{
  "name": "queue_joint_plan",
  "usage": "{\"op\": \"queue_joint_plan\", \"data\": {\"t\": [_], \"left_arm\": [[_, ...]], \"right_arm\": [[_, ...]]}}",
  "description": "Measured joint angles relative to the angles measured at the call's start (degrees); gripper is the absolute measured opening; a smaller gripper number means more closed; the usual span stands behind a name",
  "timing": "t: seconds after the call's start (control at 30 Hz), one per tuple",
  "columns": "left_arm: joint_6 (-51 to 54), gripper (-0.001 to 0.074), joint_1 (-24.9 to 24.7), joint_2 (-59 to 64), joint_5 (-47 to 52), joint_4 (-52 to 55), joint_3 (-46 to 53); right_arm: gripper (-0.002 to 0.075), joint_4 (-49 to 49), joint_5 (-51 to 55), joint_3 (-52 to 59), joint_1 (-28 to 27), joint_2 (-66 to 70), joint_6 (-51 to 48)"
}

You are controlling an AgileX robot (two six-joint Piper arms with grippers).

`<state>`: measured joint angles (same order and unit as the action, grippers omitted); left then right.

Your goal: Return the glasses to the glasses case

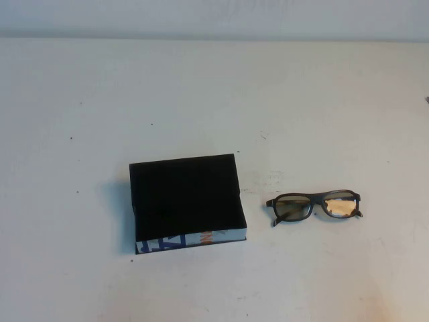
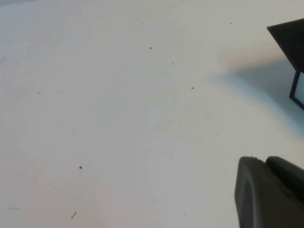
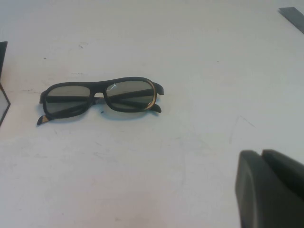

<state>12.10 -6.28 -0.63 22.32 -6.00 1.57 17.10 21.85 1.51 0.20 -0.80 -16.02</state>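
The glasses case (image 1: 186, 194) stands open on the white table, a black box with a tilted-back lid and a white printed side facing the robot. The glasses (image 1: 314, 205), dark-framed with folded arms, lie on the table just right of it, apart from it. Neither arm shows in the high view. In the left wrist view my left gripper (image 2: 263, 161) is shut and empty above bare table, with a corner of the case (image 2: 290, 38) well ahead of it. The right wrist view has my right gripper (image 3: 261, 154) shut on nothing, some way back from the glasses (image 3: 102, 99).
The table's far edge (image 1: 214, 37) meets a pale wall. A small dark thing (image 1: 427, 100) sits at the table's right border, and a grey strip (image 3: 292, 14) shows in the right wrist view. White tabletop surrounds the case and the glasses.
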Motion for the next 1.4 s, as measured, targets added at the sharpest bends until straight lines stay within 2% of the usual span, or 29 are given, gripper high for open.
{"op": "queue_joint_plan", "data": {"t": [1.07, 1.23, 1.4], "left_arm": [[-0.10, -0.0001, 0.00, 0.00, 0.00, 0.00, 0.00], [-0.10, -0.0001, 0.04, 0.00, 0.04, 0.11, 0.00], [-0.10, -0.0001, 0.04, 0.00, 0.04, 0.11, 0.00]], "right_arm": [[-0.0013, 0.03, -0.59, 0.00, 0.00, 0.00, 0.00], [-0.0013, 5.34, -1.16, 0.00, 0.00, 0.00, 0.00], [-0.0013, 22.46, -9.42, 0.00, 0.00, 0.00, 0.00]]}}
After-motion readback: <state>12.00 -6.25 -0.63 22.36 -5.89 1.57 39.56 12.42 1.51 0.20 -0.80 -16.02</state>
